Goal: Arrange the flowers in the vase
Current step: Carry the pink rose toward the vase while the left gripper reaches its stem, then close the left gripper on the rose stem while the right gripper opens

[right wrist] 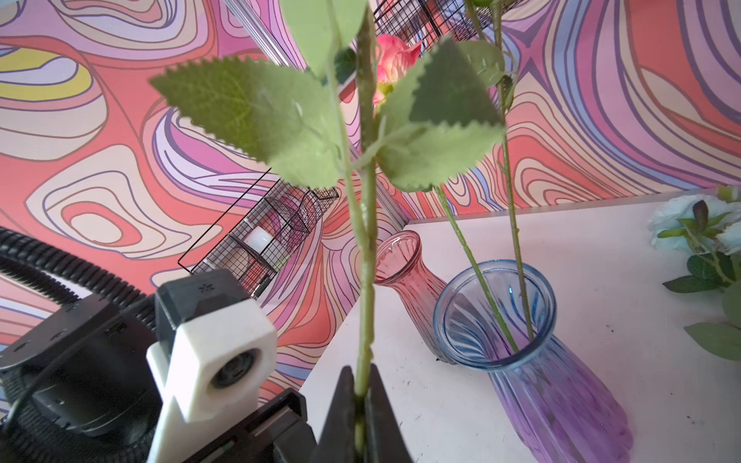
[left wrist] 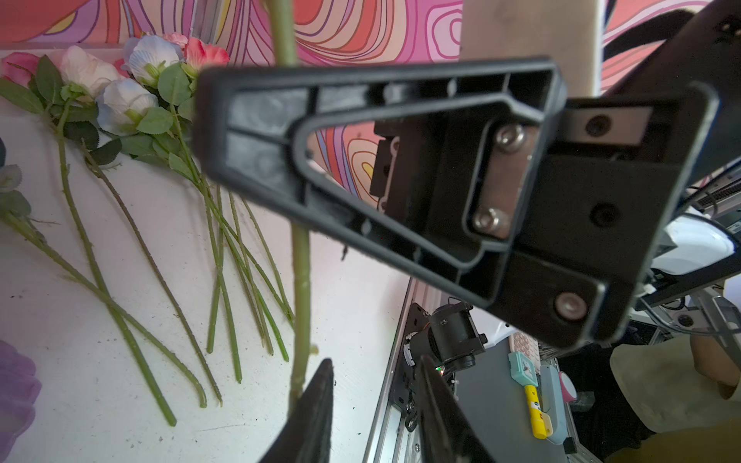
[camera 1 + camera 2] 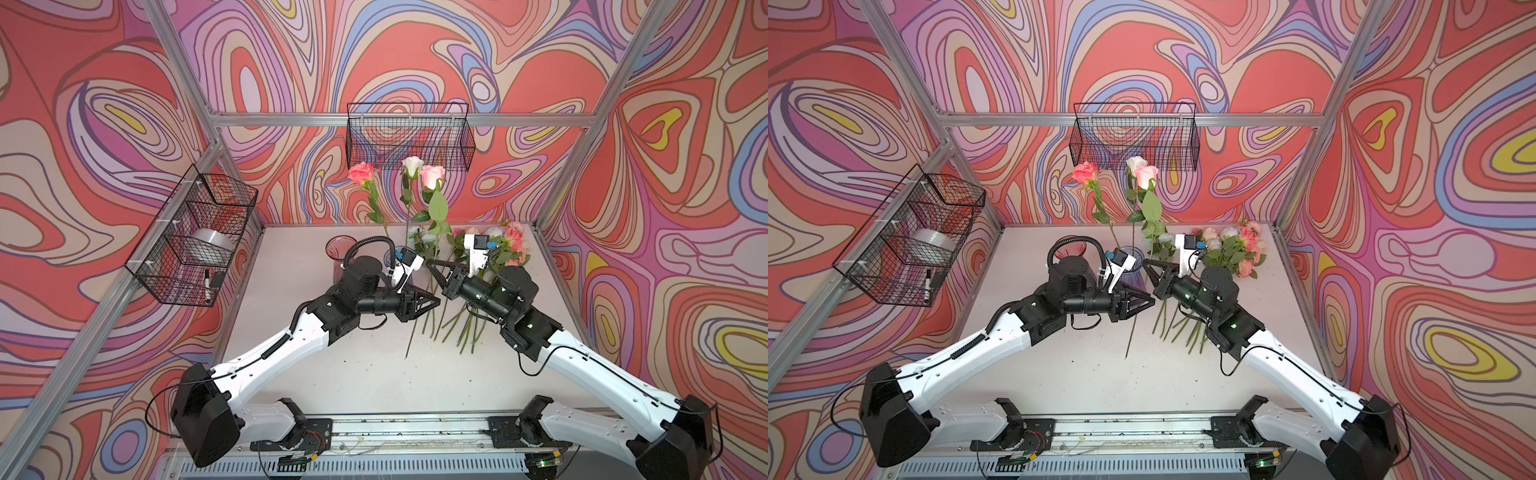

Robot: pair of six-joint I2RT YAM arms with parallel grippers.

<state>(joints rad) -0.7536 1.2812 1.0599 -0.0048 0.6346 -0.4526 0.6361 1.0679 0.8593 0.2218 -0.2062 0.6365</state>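
Pinching one rose stem (image 1: pixel 365 280) in right gripper (image 1: pixel 360 373) mid-frame, with left gripper (image 2: pixel 375 362) fingers (image 2: pixel 316 405) parted beside it. Two vases (image 1: pixel 405 264); two roses (image 1: pixel 515 240) in blue vase (image 1: pixel 561 405).

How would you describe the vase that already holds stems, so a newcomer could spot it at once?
On the white table, in its far half, two glass vases stand side by side. It is the blue-topped, purple-bottomed vase with two stems in it; the pink vase beside it is empty.
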